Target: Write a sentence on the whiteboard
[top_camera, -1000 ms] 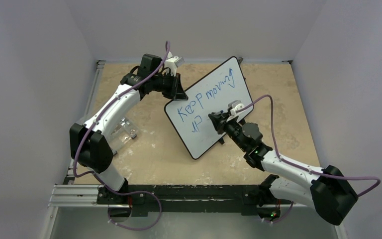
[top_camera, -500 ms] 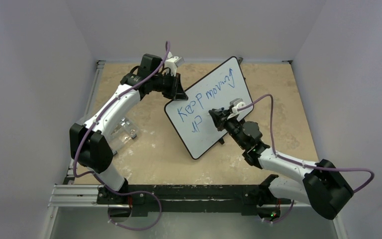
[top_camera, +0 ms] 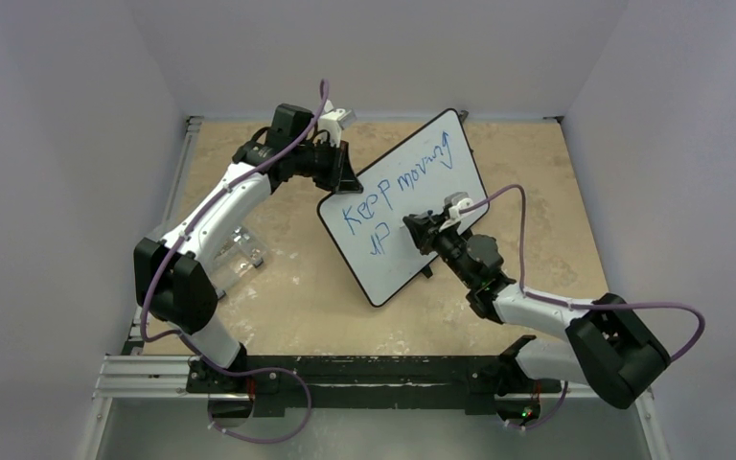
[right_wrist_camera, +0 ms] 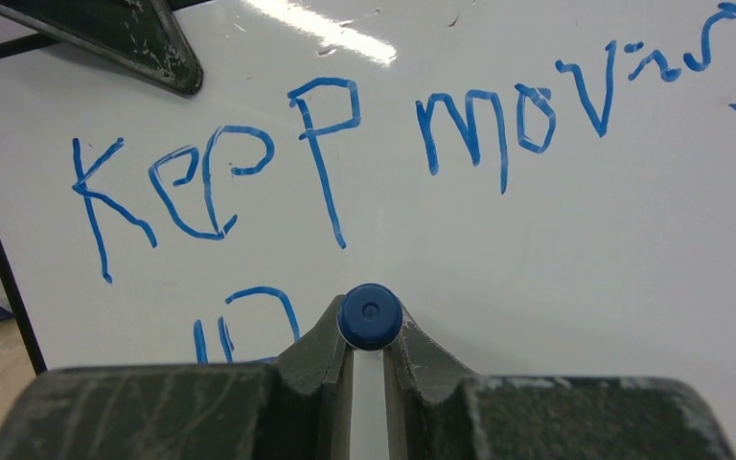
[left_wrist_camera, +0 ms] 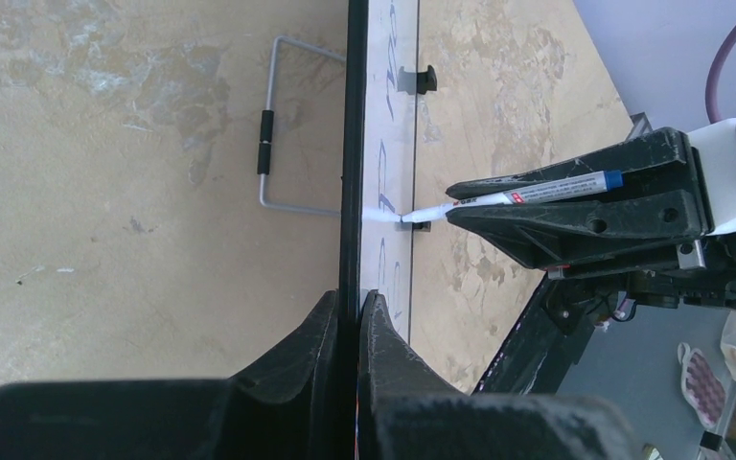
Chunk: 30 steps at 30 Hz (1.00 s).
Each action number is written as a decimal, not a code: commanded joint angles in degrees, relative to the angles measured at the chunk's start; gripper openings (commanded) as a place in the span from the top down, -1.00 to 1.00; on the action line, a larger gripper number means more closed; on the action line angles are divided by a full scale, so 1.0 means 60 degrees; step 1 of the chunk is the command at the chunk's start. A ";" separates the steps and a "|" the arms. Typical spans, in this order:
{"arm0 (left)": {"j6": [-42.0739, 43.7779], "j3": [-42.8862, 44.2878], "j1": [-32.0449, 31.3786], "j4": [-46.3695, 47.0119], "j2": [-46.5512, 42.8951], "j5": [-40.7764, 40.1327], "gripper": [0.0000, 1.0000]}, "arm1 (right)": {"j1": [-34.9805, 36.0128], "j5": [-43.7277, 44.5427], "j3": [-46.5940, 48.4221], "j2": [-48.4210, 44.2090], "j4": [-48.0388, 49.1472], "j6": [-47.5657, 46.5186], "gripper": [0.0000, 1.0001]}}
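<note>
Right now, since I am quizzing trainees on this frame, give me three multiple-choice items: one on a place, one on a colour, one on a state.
1. Where does the left gripper hold the whiteboard?
A) its edge B) mid-face C) a foot
2. What colour is the sentence?
A) red B) green C) blue
3. What is the right gripper doing?
A) open, empty B) shut on the marker C) lying on the table

Answers: 1 A, the left wrist view shows it clamped on the rim; 2 C, the letters are blue; 3 B, the marker sits between its fingers, tip at the whiteboard.
</note>
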 commanded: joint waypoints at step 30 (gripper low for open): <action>0.0681 -0.0012 -0.0111 -0.0603 -0.0098 -0.2176 1.00 | -0.0354 0.0535 -0.0608 0.0499 0.0040 0.0931 1.00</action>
